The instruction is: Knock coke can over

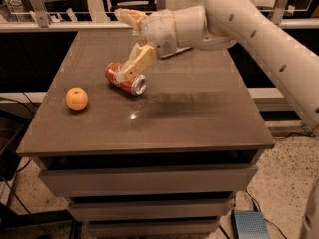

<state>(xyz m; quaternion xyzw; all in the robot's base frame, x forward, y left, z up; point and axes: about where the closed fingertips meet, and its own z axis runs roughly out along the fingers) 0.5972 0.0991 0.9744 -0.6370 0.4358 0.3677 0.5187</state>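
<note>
The red coke can (pixel 124 78) lies on its side on the dark table (pixel 189 113), its silver end facing front right. My gripper (pixel 128 43) hovers just above and behind the can, its fingers spread apart and holding nothing. One cream finger (pixel 137 61) slants down and overlaps the top of the can; the other finger (pixel 127 15) points up and left, clear of it.
A round orange fruit (pixel 77 98) sits on the table left of the can. The table has drawers below its front edge. A railing and dark chairs stand behind. A small blue-grey box (pixel 249 224) lies on the floor at the front right.
</note>
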